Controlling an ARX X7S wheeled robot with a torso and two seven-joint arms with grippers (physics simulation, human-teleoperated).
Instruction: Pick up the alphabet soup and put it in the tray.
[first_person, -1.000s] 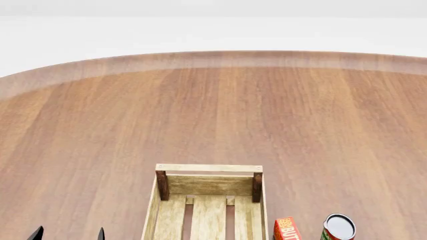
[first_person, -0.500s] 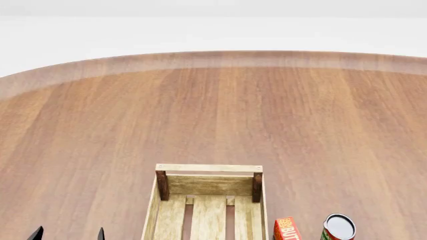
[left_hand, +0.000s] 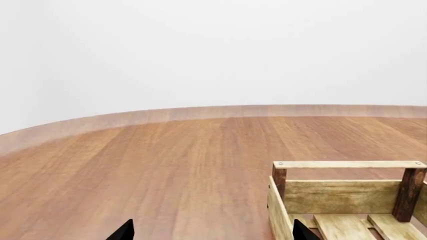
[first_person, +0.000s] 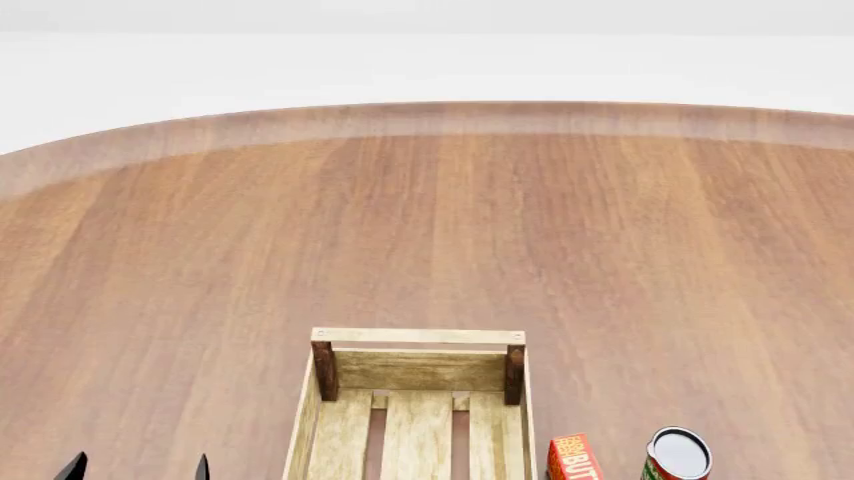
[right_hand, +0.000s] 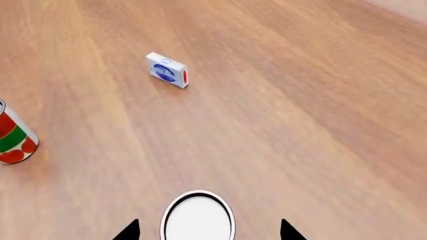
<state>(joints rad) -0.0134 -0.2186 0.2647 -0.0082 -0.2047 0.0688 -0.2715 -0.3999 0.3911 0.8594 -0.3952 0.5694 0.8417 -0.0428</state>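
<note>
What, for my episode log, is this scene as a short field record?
right gripper: open, holding nothing
left gripper: open, beside the tray
alphabet soup: only its pale lid shows, framed between the right gripper's fingertips
tray contents: nothing in the visible part
other items: red-and-green can, white-and-blue box, orange box

Pale rough-wood tray (first_person: 416, 337), smooth wooden table (first_person: 427, 230)
</note>
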